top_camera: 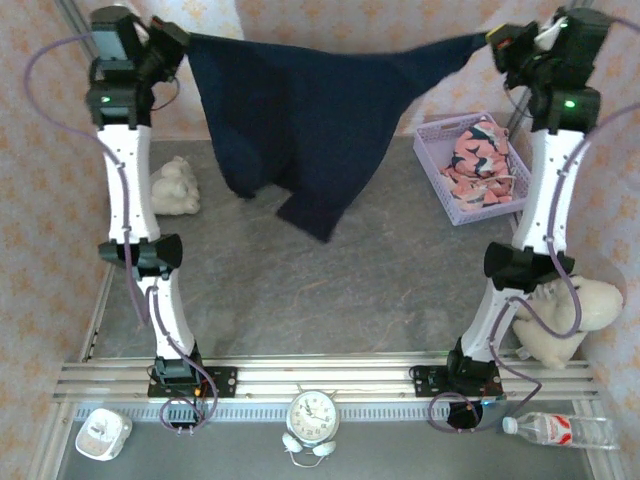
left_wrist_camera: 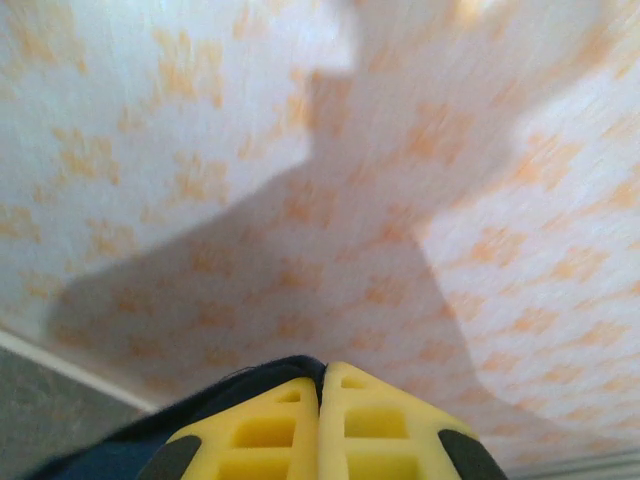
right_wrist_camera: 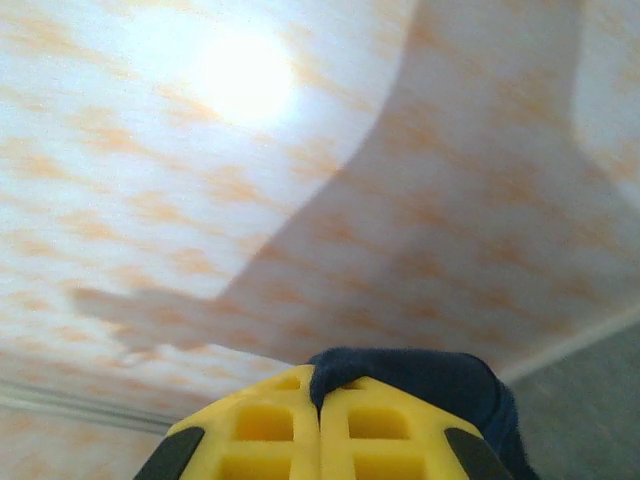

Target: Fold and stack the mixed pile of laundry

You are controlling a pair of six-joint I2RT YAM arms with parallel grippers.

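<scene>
The large dark navy garment [top_camera: 310, 120] hangs stretched in the air between both arms, its lower part drooping toward the table. My left gripper [top_camera: 182, 45] is shut on its left corner, and navy cloth [left_wrist_camera: 200, 405] peeks out beside the closed yellow fingertips [left_wrist_camera: 270, 430]. My right gripper [top_camera: 490, 40] is shut on the right corner, with a navy fold [right_wrist_camera: 430, 385] bulging over the closed yellow fingertips [right_wrist_camera: 370, 430]. The salmon-pink garment [top_camera: 483, 160] with navy-and-white shapes lies in the lavender basket [top_camera: 436, 172] at the right.
A white plush toy [top_camera: 175, 187] sits on the grey table [top_camera: 300, 290] at the left, a cream plush [top_camera: 565, 315] at the right edge. A clock [top_camera: 312, 415], a water bottle [top_camera: 555, 430] and a small white device [top_camera: 100, 433] lie below the rail. Patterned walls surround the table.
</scene>
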